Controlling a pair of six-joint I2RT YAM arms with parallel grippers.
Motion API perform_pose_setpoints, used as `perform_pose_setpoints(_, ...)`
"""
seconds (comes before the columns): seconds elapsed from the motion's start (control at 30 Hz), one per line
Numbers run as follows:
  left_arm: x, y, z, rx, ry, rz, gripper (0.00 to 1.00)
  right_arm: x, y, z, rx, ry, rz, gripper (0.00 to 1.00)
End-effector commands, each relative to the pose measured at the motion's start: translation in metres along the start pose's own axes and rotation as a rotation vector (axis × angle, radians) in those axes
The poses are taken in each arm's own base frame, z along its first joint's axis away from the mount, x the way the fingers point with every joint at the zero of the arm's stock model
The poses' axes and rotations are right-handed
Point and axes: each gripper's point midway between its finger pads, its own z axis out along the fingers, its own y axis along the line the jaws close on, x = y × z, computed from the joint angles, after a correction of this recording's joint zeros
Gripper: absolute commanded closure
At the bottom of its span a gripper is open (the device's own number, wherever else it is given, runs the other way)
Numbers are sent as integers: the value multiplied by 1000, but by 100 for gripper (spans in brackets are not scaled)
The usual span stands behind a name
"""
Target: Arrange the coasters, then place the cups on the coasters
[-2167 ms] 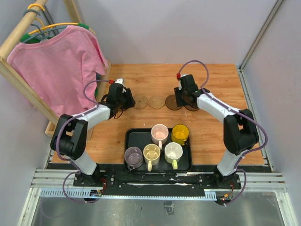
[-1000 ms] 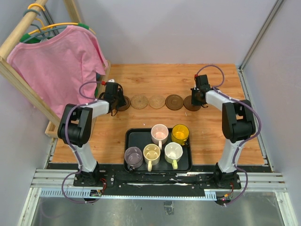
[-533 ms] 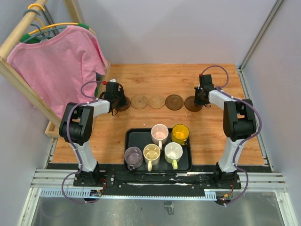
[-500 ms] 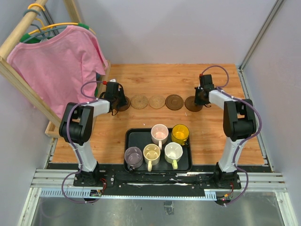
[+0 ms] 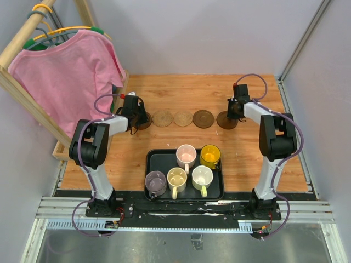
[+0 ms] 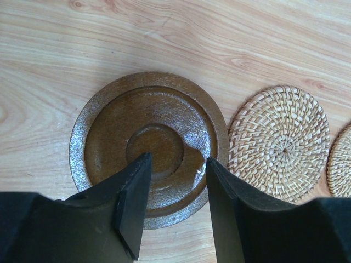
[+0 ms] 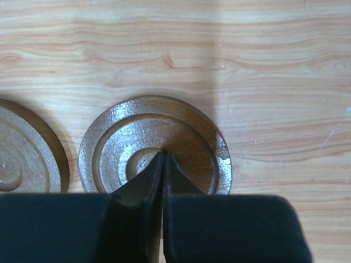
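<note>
- Step in hand, as I judge it: the end of arranging the coasters. Five discs lie in one row across the wooden table [image 5: 181,90], and none carries a cup yet.
- left claw [image 6: 176,164]: part open and empty. Its fingertips hang over the near half of the dark brown round wooden coaster [image 6: 109,126]; whether they touch it I cannot tell.
- Just right of the left claw is the tan woven round coaster [image 6: 279,142], close beside the dark one with a slim gap. The edge of another woven disc shows beyond it.
- right claw [image 7: 163,159]: fingers pressed together, gripping nothing. The tips sit at the centre of the glossy dark brown ringed coaster [image 7: 184,129], maybe pressing on it, not sure.
- Left of the right claw is a second dark ringed coaster [image 7: 27,156], just beside the first and not touching it.
- Cups: pale pink mug [image 5: 186,155], clear amber mug [image 5: 210,155], greyish purple mug [image 5: 155,182], cream-yellow mug [image 5: 177,178] and whitish mug [image 5: 202,176]. All sit in the black rectangular tray [image 5: 149,161], well behind both claws towards the arm bases.
- Next move, probably: lift the right claw and move it left along the row, while the left claw stays at its coaster. The right claw must open before it can take a mug by its rim or handle.
- In the way: the mugs are packed tight, so neighbours crowd any grasp.
- The pink T-shirt [image 5: 66,76] on the rack is just left of the left claw, off the route.
</note>
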Motion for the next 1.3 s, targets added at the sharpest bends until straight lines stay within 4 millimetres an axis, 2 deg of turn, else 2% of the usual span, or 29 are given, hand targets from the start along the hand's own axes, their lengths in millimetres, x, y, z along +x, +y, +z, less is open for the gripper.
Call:
perform_pose_setpoints(0.0, 8, 4, -2, 3, 27, 5, 51, -5, -6, 10, 7, 11, -6, 99)
perform_pose_setpoints(0.13, 8, 3, -3, 8, 25, 5, 51, -8, -4, 7, -2, 9, -6, 99)
perform_pose_setpoints(0.27, 7, 3, -5, 11, 20, 9, 51, -12, 3, -2, -38, -2, -2, 99)
perform_pose_setpoints(0.3, 6, 2, -5, 11, 18, 10, 51, -18, 6, -10, -55, -21, -2, 99)
perform_pose_setpoints(0.53, 4, 1, -7, 16, 8, 9, 51, -40, 43, -48, -151, -105, -89, 97)
perform_pose_setpoints(0.67, 2, 2, -9, 15, 0, 8, 51, -40, 75, -58, -229, -113, -148, 96)
perform_pose_setpoints(0.83, 1, 0, -8, 19, -2, 5, 51, -19, 118, -48, -303, -68, -260, 97)
perform_pose_setpoints(0.97, 0, 1, -8, 16, -4, 6, 51, -1, 140, -36, -324, -23, -310, 97)
perform_pose_setpoints(1.03, 0, 1, -9, 15, -6, 7, 51, 0, 149, -36, -344, -23, -321, 97)
perform_pose_setpoints(1.1, 0, 1, -9, 12, -5, 7, 51, 8, 156, -27, -357, 2, -330, 97)
perform_pose_setpoints(1.27, 2, 2, -8, 12, -1, 6, 51, 11, 160, -20, -357, 22, -331, 97)
